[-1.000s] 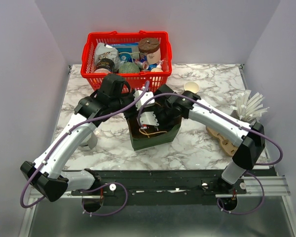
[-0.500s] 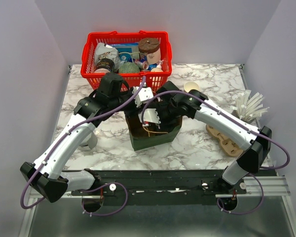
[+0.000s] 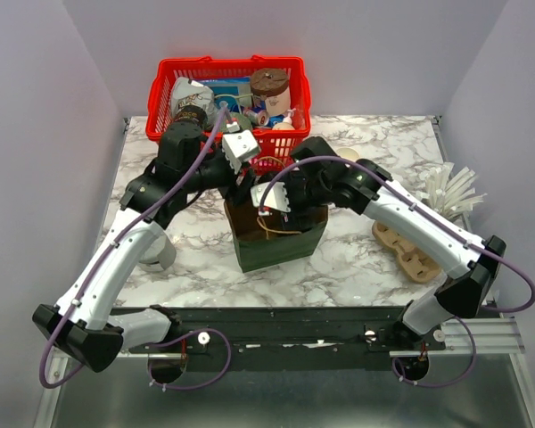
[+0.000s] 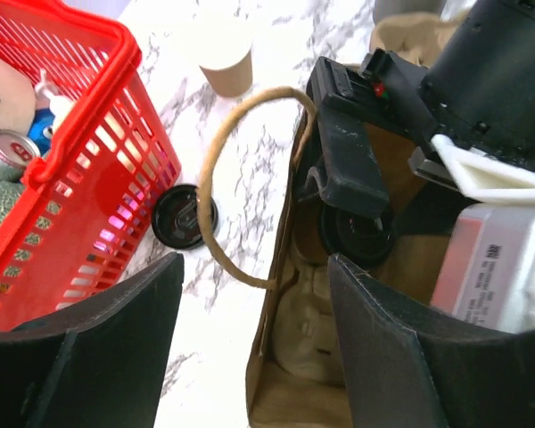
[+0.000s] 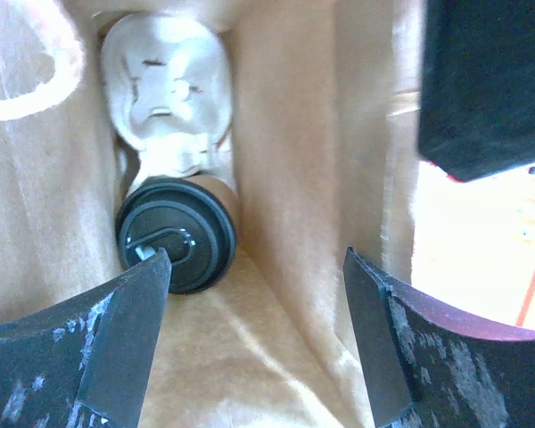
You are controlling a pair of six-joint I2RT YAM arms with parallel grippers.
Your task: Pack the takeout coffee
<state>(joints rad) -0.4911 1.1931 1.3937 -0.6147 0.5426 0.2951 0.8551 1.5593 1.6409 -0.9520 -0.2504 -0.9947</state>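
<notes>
**Top view.** Red plastic lattice basket of mixed goods at upper centre, on white marble-patterned table. Dark open paper bag at centre. Brown pulp cup carrier at right.

**Left wrist view.** Small tan kraft-paper cup with white rim upright on table at upper centre, outside bag. Round black lid flat on table between basket and bag. Left end effector released, empty, over bag edge.

**Right wrist view.** Right end effector released, empty, inside bag, above black-lidded cup next to pale moulded pulp tray.
</notes>
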